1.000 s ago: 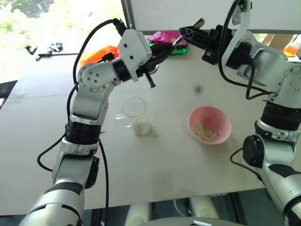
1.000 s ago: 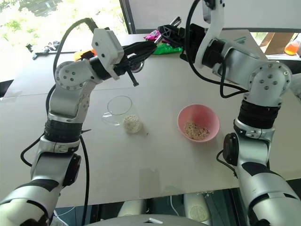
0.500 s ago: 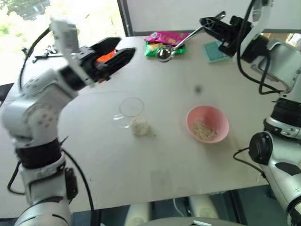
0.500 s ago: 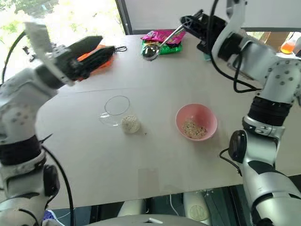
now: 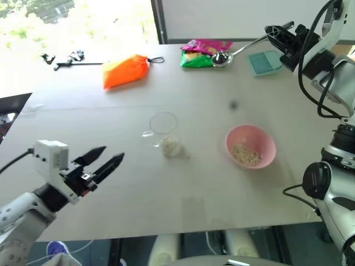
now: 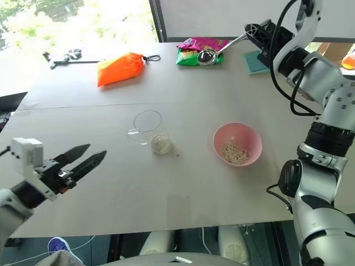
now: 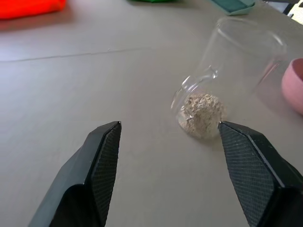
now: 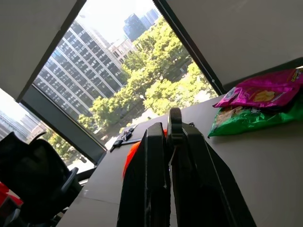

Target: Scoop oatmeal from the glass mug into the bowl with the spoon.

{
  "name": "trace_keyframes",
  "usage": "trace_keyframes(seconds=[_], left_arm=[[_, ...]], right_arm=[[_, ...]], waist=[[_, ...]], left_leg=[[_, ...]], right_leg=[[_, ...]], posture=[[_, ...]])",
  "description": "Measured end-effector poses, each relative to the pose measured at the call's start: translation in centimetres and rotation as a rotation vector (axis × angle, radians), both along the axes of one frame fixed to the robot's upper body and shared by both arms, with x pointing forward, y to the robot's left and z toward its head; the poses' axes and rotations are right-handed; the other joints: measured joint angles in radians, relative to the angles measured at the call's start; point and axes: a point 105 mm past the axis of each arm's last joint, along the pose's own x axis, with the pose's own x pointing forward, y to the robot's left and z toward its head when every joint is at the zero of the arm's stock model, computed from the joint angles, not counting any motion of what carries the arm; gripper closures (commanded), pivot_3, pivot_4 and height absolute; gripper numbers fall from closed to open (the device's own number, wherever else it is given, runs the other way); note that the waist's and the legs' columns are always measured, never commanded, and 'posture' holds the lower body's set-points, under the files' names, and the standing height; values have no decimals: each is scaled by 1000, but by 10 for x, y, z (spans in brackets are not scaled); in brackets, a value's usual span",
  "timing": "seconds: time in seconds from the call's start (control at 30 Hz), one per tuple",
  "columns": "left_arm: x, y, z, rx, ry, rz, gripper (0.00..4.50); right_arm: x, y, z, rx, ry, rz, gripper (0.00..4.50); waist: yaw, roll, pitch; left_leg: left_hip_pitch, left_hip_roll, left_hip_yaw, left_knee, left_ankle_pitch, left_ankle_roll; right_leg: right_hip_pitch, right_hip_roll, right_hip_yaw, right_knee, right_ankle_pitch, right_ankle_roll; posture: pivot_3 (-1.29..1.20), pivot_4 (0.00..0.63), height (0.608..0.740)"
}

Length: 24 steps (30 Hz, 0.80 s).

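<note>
The glass mug [image 6: 148, 126] stands near the middle of the table [image 6: 183, 183], with a small heap of oatmeal [image 6: 161, 143] at its base on the 5 o'clock side; through the clear glass it is hard to tell whether the flakes lie inside the mug or on the table beside it. The pink bowl [image 6: 237, 144] sits at 3 o'clock from the mug, apart from it, with some oatmeal in it. The right gripper [image 6: 254, 29], raised over the table's far edge at 1 o'clock, has its fingers pressed together on the handle of the spoon [image 6: 221, 49], whose oval bowl hangs over the green and pink snack packets [image 6: 191, 51]. A teal dustpan [image 6: 254, 62] is partly hidden behind that arm. The left gripper [image 6: 83, 159], at 8 o'clock, is spread and empty. An orange pouch [image 6: 117, 68] lies at 11 o'clock.
</note>
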Motion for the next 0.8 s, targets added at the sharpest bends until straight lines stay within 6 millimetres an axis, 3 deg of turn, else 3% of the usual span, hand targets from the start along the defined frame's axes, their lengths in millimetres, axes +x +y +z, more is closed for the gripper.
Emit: trace_keyframes(seconds=[0.4, 0.53, 0.67, 0.8], left_arm=[[50, -25, -32, 0, -105, 74, 1146], [62, -37, -34, -16, -132, 75, 1146], [69, -34, -33, 8, -154, 125, 1146], [72, -29, -37, 12, -162, 184, 2363]], right_arm=[[-5, -11, 0, -10, -7, -43, 4500], [-8, -13, -1, -13, -13, -53, 4500], [-9, -17, 0, -21, -17, -63, 4500], [-9, -17, 0, -22, -19, -63, 4500]], waist=[[-4, 0, 0], [-5, 0, 0], [-9, 0, 0], [-9, 0, 0]], left_leg=[[-3, 0, 2, -2, 1, -2], [-3, 1, 2, -2, 1, -1], [-3, 1, 2, -2, 1, -1], [-3, 1, 2, -2, 1, -1]], right_leg=[[-2, 0, 1, -3, 0, 0], [-3, 0, 1, -3, 0, 0], [-3, 0, 1, -3, 0, 0], [-3, 0, 1, -3, 0, 0]], posture=[[0, 150, 740], [0, 150, 740], [0, 150, 740], [0, 150, 740]])
